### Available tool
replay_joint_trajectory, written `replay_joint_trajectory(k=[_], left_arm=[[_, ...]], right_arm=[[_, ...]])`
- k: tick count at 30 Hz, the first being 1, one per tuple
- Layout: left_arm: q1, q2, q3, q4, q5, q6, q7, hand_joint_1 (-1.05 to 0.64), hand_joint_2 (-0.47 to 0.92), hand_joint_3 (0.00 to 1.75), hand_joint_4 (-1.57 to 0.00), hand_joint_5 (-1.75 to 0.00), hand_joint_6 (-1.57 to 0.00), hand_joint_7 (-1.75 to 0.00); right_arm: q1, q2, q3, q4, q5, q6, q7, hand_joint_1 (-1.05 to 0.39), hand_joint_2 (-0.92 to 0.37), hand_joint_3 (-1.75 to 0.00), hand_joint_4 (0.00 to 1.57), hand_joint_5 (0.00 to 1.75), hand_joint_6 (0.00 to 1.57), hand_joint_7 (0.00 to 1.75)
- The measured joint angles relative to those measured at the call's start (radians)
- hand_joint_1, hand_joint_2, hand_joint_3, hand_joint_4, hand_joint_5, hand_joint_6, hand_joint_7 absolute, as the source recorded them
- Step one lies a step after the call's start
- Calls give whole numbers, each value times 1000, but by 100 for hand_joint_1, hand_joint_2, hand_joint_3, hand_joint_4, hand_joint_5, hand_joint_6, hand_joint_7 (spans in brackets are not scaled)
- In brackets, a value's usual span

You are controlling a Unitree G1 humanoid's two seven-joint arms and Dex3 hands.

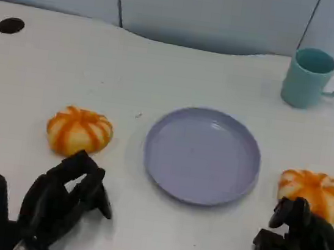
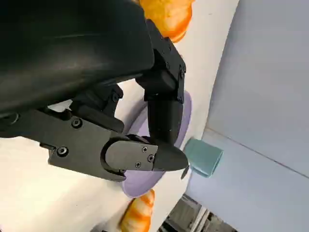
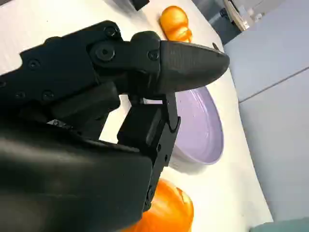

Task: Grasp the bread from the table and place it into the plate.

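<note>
2 round orange-striped bread rolls flank the round lavender plate (image 1: 202, 155): 1 (image 1: 79, 130) left, 1 (image 1: 313, 192) right. The left hand (image 1: 61, 200) and right hand (image 1: 299, 241) hover nearly closed, holding nothing; a careless move risks nudging either roll away.

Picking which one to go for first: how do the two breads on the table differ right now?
The left bread lies right by the left hand, which just meets its near edge in view. The right bread sits right against the right hand, whose fingers overlap its near edge. Both are round, orange-striped buns lying on the table, flanking the plate, neither held.
</note>
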Motion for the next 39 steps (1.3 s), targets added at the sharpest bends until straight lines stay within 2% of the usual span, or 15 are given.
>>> replay_joint_trajectory(k=[8, 14, 25, 29, 30, 32, 33, 37, 38, 39], left_arm=[[0, 0, 0, 0, 0, 0, 0, -63, 92, 27, -84, -175, -57, -175], [0, 1, -1, -1, 0, 12, 0, -63, 92, 26, -84, -175, -57, -175], [0, 1, 3, -1, -2, 13, 0, -63, 92, 25, -85, -175, -58, -175], [0, 1, 3, 1, 0, 4, 0, -64, 92, 32, -80, -175, -54, -173], [-1, 1, 3, 3, 1, -9, -1, -65, 92, 36, -74, -175, -53, -164], [-4, 5, 2, 21, 12, -56, -13, -66, 92, 38, -71, -174, -52, -158], [-7, 9, 2, 33, 21, -79, -23, -67, 92, 35, -68, -168, -54, -144], [-16, 15, 2, 70, 34, -155, -36, -66, 92, 31, -65, -160, -55, -129], [-17, 16, 2, 77, 35, -166, -36, -64, 92, 28, -63, -152, -56, -113], [-18, 17, 2, 84, 37, -181, -38, -63, 92, 23, -60, -130, -57, -87]], right_arm=[[0, 0, 0, -2, 0, 4, -3, -44, -92, -58, 127, 133, 114, 131], [-1, 0, -2, -5, 5, 15, -5, -45, -92, -51, 129, 132, 116, 127], [-1, 0, 2, -5, -1, 13, -9, -44, -92, -56, 127, 132, 115, 127], [-1, 0, -1, -3, 4, 12, -5, -45, -92, -53, 128, 133, 116, 126], [-2, 0, -1, -2, 6, 11, -5, -45, -92, -55, 128, 133, 116, 127], [-3, 0, -1, 2, 5, 8, -1, -45, -92, -56, 128, 133, 116, 127], [-5, 0, 0, 5, 5, 4, 2, -46, -92, -55, 129, 134, 116, 128], [-10, 0, 2, 16, 4, -7, 6, -46, -92, -55, 129, 134, 116, 128], [-11, 0, 2, 18, 3, -7, 6, -46, -92, -56, 128, 134, 116, 128], [-12, 0, 2, 20, 3, -9, 8, -46, -92, -55, 129, 133, 116, 128]])
